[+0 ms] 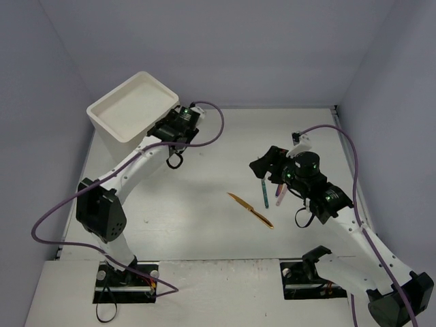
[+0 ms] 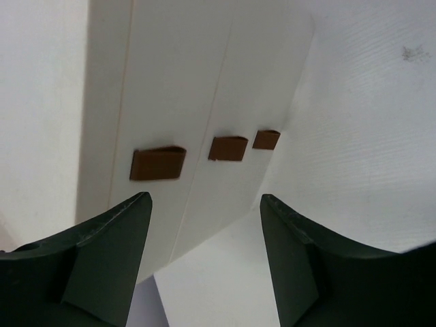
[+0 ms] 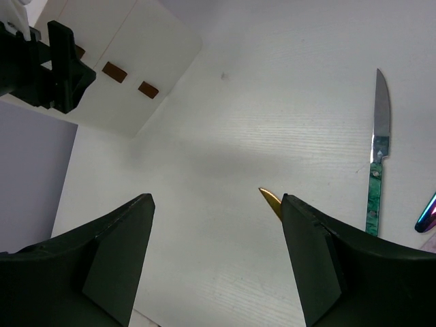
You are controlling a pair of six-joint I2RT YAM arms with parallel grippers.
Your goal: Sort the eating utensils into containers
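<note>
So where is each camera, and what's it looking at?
Top: high behind, looking down on the table; left arm and right arm show.
Left wrist: faces the cabinet's brown handles; left fingers show.
Right wrist: looks down at the gold knife's tip and a green-handled knife; right fingers show.
Shared: all three see the cabinet.

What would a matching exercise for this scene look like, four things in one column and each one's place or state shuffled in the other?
1 gold knife
2 green-handled knife
3 white cabinet
4 left gripper

A far left corner of the table
B open, facing the brown handles
C mid-table, on its own
D beside an iridescent utensil

Pairs: 1-C, 2-D, 3-A, 4-B
</note>
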